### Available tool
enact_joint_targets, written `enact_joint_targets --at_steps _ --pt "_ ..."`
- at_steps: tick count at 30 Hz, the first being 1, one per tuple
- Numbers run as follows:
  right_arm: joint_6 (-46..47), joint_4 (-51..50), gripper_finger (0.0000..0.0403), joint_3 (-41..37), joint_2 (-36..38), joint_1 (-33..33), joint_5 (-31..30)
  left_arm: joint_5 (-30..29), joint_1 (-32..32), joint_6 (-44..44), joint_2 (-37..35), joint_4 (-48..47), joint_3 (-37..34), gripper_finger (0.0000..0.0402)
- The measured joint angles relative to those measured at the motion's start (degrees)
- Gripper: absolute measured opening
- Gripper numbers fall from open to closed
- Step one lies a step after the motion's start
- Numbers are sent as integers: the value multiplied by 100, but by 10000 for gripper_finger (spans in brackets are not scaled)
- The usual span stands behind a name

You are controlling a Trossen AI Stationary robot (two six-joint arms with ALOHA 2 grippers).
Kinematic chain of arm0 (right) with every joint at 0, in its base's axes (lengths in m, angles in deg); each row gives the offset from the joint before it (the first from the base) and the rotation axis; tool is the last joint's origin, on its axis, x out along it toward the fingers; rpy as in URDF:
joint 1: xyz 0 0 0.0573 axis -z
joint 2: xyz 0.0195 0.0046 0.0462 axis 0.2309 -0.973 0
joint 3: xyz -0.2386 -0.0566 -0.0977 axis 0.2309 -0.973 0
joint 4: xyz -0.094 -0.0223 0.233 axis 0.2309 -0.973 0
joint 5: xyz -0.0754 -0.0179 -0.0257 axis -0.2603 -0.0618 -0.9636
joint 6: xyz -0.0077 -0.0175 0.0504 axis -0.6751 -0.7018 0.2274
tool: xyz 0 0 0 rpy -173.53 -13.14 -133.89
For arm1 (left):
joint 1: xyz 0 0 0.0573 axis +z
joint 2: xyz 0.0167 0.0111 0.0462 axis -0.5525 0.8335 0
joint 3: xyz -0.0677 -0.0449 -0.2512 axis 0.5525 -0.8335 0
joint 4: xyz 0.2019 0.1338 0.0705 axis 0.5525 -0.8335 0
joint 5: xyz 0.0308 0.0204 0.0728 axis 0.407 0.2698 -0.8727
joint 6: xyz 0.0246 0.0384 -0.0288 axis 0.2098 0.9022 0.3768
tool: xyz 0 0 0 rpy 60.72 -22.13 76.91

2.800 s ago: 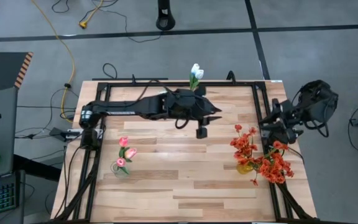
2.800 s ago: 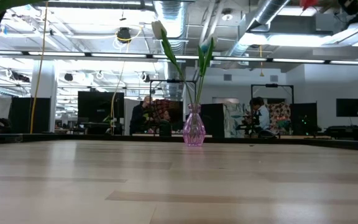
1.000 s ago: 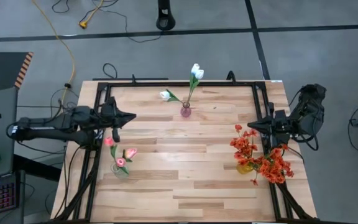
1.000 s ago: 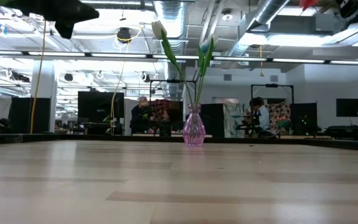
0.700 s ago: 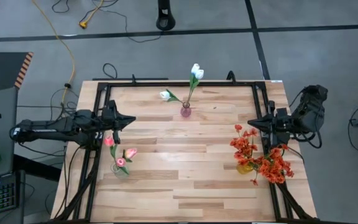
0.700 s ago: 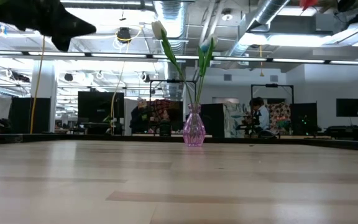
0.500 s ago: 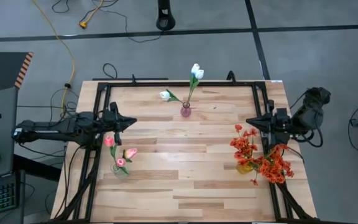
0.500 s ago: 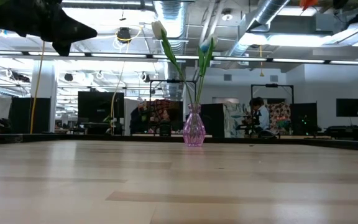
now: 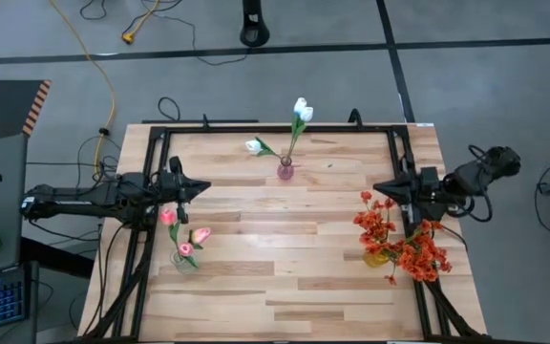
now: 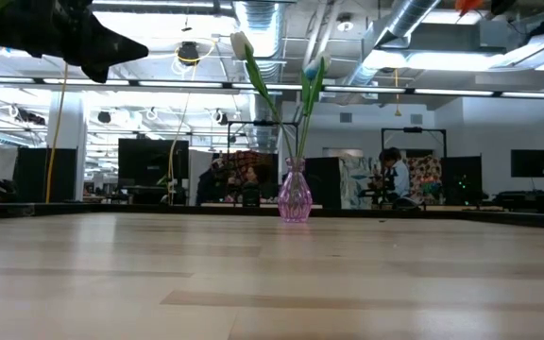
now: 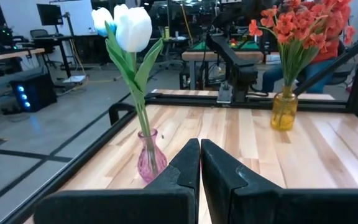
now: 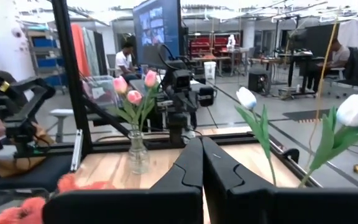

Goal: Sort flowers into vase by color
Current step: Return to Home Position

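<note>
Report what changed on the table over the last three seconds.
The left arm pulled back from over the table's far middle to its left edge; the left hand, shut, now hangs near the pink tulips. The right hand, shut, edged slightly inward at the right edge. The white tulips and orange flowers stayed put, but one pink tulip's head shifted left.

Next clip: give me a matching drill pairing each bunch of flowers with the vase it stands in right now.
Flowers:
1. long-stemmed white tulips
2. long-stemmed pink tulips
3. bunches of small red-orange blooms

Vases:
A. small yellow glass vase
B. clear glass vase
C. faceted pink-purple glass vase

Pairs: 1-C, 2-B, 3-A.
</note>
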Motion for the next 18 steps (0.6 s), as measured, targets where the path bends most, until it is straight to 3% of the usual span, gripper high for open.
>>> enact_joint_targets --at_steps 8,18 --pt "358 -1250 24 -11 812 293 162 -4 0 306 -2 -30 2 0" --pt "318 -1149 24 -826 1980 288 359 -10 0 357 -4 -263 4 0"
